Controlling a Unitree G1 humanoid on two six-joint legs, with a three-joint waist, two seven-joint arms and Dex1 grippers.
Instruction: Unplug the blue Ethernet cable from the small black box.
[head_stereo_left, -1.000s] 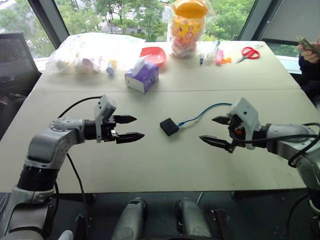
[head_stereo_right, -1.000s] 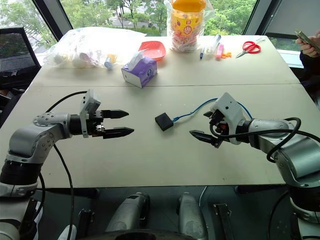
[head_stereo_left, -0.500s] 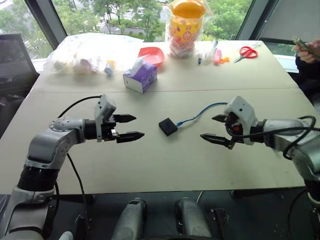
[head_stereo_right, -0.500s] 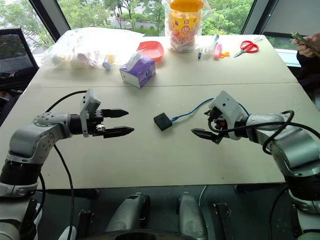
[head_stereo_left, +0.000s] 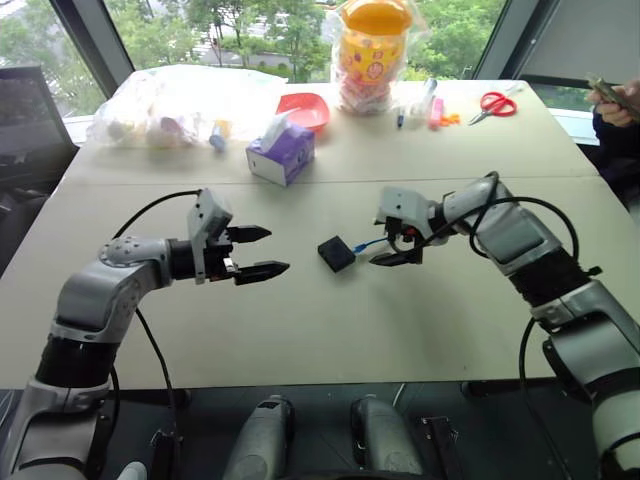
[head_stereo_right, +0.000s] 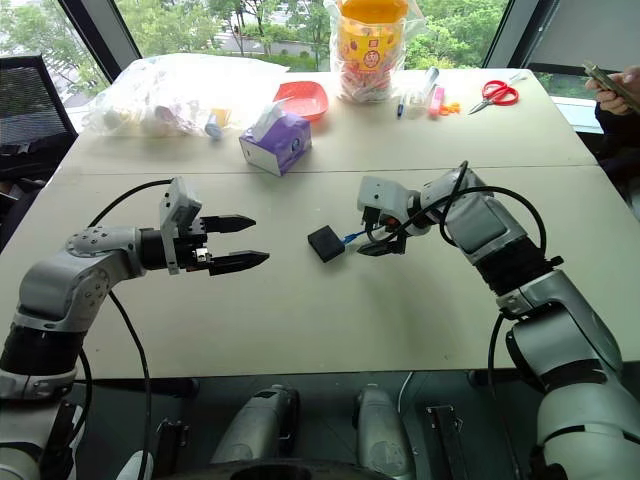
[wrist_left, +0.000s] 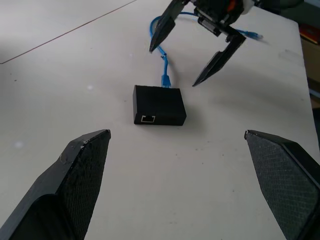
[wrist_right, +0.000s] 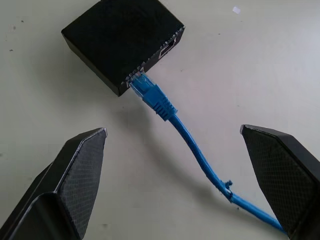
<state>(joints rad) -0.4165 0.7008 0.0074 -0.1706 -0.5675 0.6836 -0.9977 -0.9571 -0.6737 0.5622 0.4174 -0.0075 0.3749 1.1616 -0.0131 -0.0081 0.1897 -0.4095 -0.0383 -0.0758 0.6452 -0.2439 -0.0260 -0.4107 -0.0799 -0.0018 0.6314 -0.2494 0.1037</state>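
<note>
**Blue cable still plugged into the black box, both grippers spread wide**

Matte-black and small, the small black box (head_stereo_left: 338, 253) lies flat near the middle of the beige table (head_stereo_left: 300, 330). The blue Ethernet cable (wrist_right: 192, 145) is seated in a port on one side of it, its plug touching the box wall, and the cord trails away across the table. The right gripper (head_stereo_left: 397, 246) hangs just beside the box, angled down, its fingers (wrist_right: 75, 175) spread wide on either side of the cord and touching neither cord nor box. The left gripper (head_stereo_left: 255, 252) hovers on the other side of the box, clearly apart from it, fingers wide and holding nothing. Farther back stand a purple tissue box (head_stereo_left: 284, 153), a red bowl (head_stereo_left: 308, 110), a filled clear plastic bag (head_stereo_left: 180, 105) and red-handled scissors (head_stereo_left: 497, 104).
</note>
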